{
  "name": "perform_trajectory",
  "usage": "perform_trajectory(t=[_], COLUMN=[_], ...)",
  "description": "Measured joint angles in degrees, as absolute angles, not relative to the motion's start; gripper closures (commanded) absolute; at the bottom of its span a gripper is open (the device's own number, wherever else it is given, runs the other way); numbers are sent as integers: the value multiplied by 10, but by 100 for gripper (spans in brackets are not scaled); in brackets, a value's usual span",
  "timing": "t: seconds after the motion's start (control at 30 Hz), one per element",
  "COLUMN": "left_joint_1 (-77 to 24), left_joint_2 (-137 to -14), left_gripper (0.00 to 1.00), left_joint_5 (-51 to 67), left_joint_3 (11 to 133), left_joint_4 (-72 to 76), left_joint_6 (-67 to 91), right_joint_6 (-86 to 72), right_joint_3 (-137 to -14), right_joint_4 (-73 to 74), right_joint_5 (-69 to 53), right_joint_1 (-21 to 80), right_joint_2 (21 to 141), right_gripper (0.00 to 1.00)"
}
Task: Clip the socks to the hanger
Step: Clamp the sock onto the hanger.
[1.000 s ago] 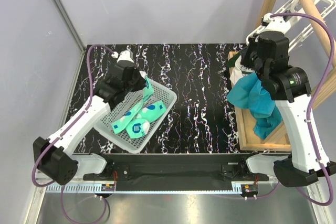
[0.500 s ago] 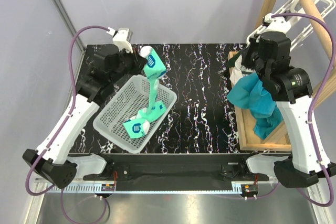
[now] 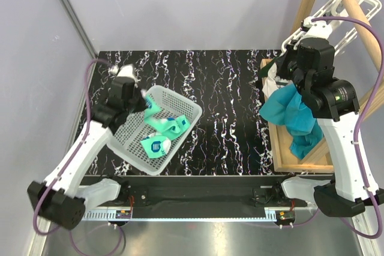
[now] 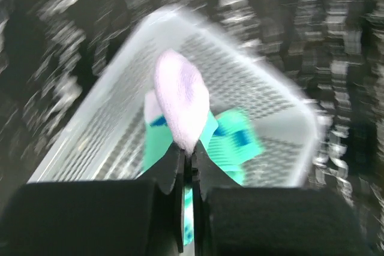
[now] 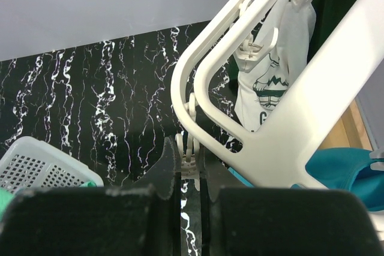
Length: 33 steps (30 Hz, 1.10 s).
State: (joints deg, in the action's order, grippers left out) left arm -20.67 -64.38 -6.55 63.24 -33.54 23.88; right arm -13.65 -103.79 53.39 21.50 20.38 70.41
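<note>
My left gripper (image 3: 140,98) is shut on a mint-green sock (image 3: 151,113) and holds it just above the far left part of the white mesh basket (image 3: 128,154). In the left wrist view the sock's white toe (image 4: 180,103) sticks up out of the closed fingers (image 4: 171,169), blurred. Two more socks (image 3: 157,144) lie in the basket. My right gripper (image 5: 190,166) is shut on a small clip (image 5: 189,161) dangling from the white hanger (image 5: 273,139). The hanger (image 3: 329,9) hangs on the wooden rack at the far right.
A wooden pole rack (image 3: 354,5) with a wooden base frame (image 3: 279,148) stands at the right. A darker teal cloth (image 3: 294,113) and a white printed cloth (image 5: 270,85) hang near the hanger. The table (image 3: 228,100) is black marbled.
The left gripper had lifted the sock high over the basket half a second ago. It has since swung down and to the left, sock still held. The right arm has not moved.
</note>
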Motion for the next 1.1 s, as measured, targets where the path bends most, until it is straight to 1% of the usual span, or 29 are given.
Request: perform_trajectory(t=[0.03,0.07,0.17,0.2,0.23,0.3,0.37,0.47,0.5,0.63,0.67,0.77,0.87,0.93,1.0,1.1], left_joint_1=[-207,-206,-205,-205,-206,-212,-230,-256,-260,-263,-262,-263,-263,-264,-267,-275], left_joint_2=[-624,-601,-545,-530,-518,-509,-519,-582,-625,-807,-837,-902,-933,-931,-924,-920], left_gripper=[67,55,54,50,50,48,43,40,37,32,31,31,31,30,27,27], left_joint_5=[-99,-129,-188,-202,-214,-228,-227,-178,-150,-59,-41,5,32,43,56,75], left_joint_3=[611,593,569,567,567,568,573,600,627,739,748,750,744,731,715,694], left_joint_4=[-353,-376,-421,-429,-433,-432,-429,-412,-418,-420,-419,-434,-441,-436,-432,-419], left_joint_6=[262,282,324,331,335,334,322,281,263,200,189,166,159,159,159,165], right_joint_6=[-136,-136,-136,-137,-137,-137,-137,-137,-137,-136,-137,-136,-136,-136,-136,-137], right_joint_3=[-1038,-1038,-1037,-1036,-1035,-1033,-1033,-1033,-1033,-1033,-1033,-1033,-1033,-1033,-1033,-1033], right_joint_4=[533,534,533,532,531,530,530,529,529,528,528,527,527,527,527,527], right_joint_5=[214,214,213,213,213,213,213,213,213,213,213,213,213,213,213,213], right_joint_1=[204,204,204,204,204,204,204,204,204,203,203,203,203,203,202,202], right_joint_2=[704,704,704,704,704,705,705,705,706,709,710,710,710,710,710,710], right_gripper=[100,100,100,100,100,100,100,100,100,100,100,100,100,100,100,100])
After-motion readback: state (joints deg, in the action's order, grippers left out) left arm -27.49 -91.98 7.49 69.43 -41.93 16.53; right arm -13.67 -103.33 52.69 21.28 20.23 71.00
